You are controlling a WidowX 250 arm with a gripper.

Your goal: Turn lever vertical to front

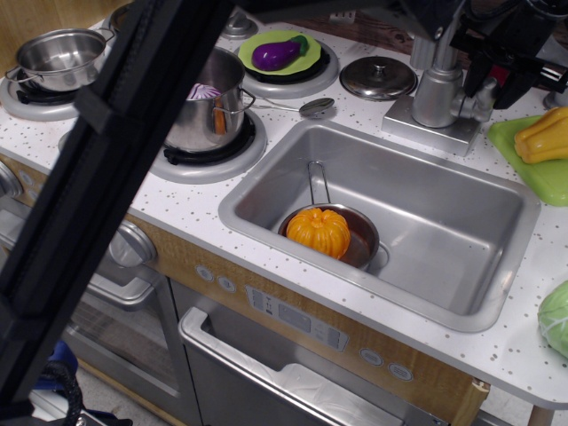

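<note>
The silver toy faucet [438,89] stands behind the sink [426,209] at the top right. Its lever [485,91] shows only as a short silver stub on the faucet's right side; the paddle end is hidden behind my gripper. My black gripper [502,64] hangs from the top right edge, right over the lever, with dark fingers on both sides of it. A red part shows between them. I cannot make out whether the fingers press on the lever.
A pan with an orange pumpkin [319,231] lies in the sink. A pot [209,111] sits on the front burner, an eggplant [277,55] on a green plate behind it, a lid [378,77] next to the faucet. A yellow vegetable [543,135] lies at the right. My black arm [106,177] blocks the left.
</note>
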